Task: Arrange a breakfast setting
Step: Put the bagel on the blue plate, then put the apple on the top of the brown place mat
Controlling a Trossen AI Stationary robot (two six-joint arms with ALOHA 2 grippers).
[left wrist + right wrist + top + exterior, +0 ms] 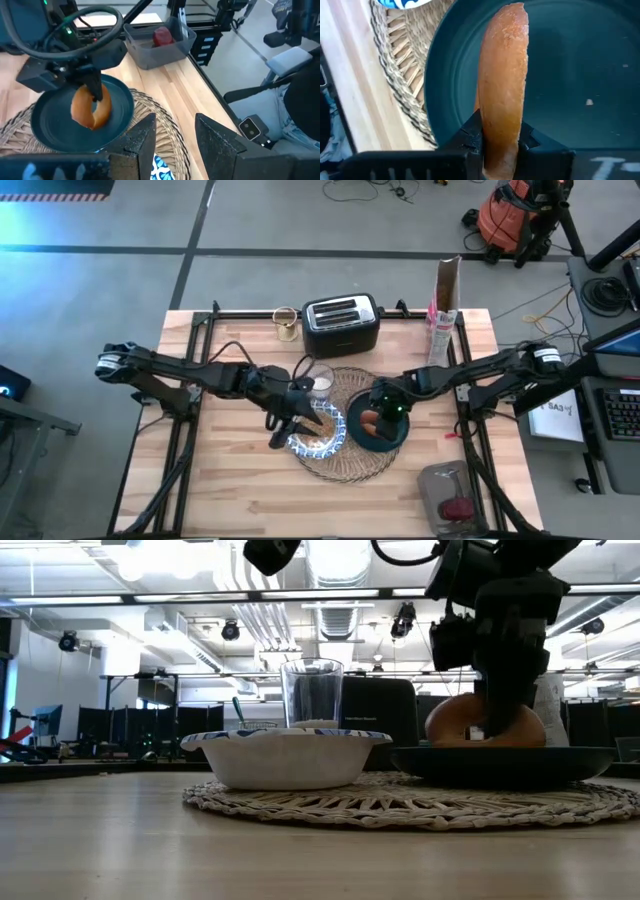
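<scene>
A round woven straw placemat lies at the table's middle. On it rest a blue-and-white bowl, a clear glass and a dark teal plate. My right gripper is shut on the brown ring pastry over the plate. In the low view the bowl, glass and plate stand on the placemat. My left gripper is open and empty over the bowl, by the glass. My right gripper pinches the pastry's ring between its two fingers, one on each flat face. The fingers come from above, pointing down. The pastry stands on edge over the plate's middle; whether its lower edge touches the plate I cannot tell.
A black toaster, a small gold cup and a tall brown carton stand along the far edge. A grey tray with a red thing sits at the near right corner. Bare wood lies near left.
</scene>
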